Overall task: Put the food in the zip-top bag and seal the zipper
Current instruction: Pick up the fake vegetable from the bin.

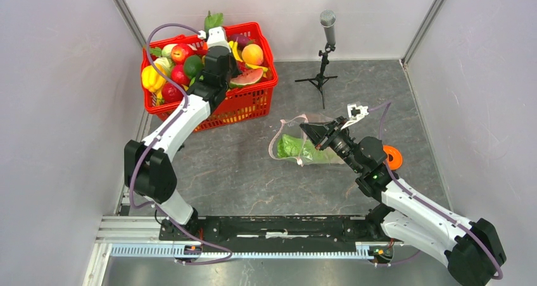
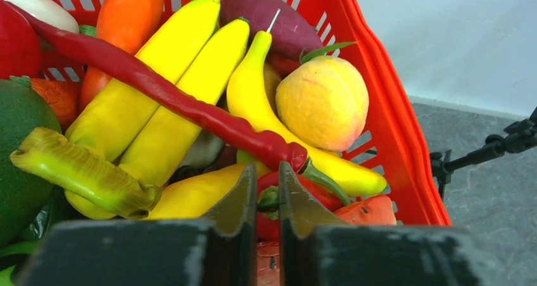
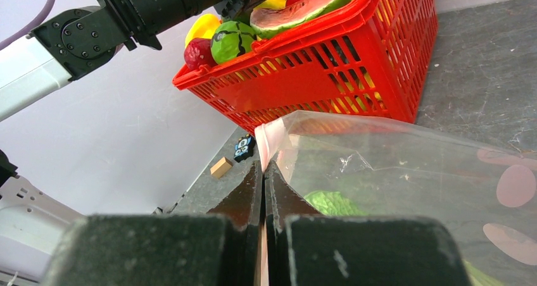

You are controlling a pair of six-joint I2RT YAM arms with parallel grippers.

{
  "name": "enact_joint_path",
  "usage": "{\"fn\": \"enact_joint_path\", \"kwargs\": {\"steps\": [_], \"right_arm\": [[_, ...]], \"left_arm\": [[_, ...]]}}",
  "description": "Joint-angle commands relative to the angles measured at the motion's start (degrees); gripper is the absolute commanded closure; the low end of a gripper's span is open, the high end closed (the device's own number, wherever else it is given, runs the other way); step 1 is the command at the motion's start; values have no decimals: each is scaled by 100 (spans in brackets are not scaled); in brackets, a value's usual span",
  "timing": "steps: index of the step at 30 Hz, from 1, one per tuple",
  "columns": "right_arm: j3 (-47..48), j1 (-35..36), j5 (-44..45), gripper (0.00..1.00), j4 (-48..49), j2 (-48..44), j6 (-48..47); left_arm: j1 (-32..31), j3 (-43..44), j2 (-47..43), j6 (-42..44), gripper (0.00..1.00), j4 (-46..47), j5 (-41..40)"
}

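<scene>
The zip-top bag lies mid-table with the cabbage inside. Your right gripper is clamped on its zipper edge. Your left gripper, jaws narrow, hovers empty just above the crowded produce in the red basket at the far-left corner, well apart from the bag.

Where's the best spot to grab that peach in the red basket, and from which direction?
Take the peach across its round middle, straight down from above. It sits high on the pile, upper half exposed, but the basket wall and a banana crowd two opposite sides, so a grip in line with the wall looks best.
</scene>
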Motion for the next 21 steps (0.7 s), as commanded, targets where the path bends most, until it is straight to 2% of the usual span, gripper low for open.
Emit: {"fn": "enact_joint_path", "kwargs": {"steps": [1,10,17,21], "right_arm": [[-28,17,56,100,261,-129,1],[-29,16,56,100,269,-127,-4],[-29,17,59,100,304,-107,31],[-14,17,52,100,304,-109,36]], "left_arm": [[-5,-58,-115,168,98,530,-73],[-6,-748,-651,961,98,1929,-246],[2,-688,-1012,1097,98,1600,198],[-5,-728,-1106,1176,98,1500,61]]}}
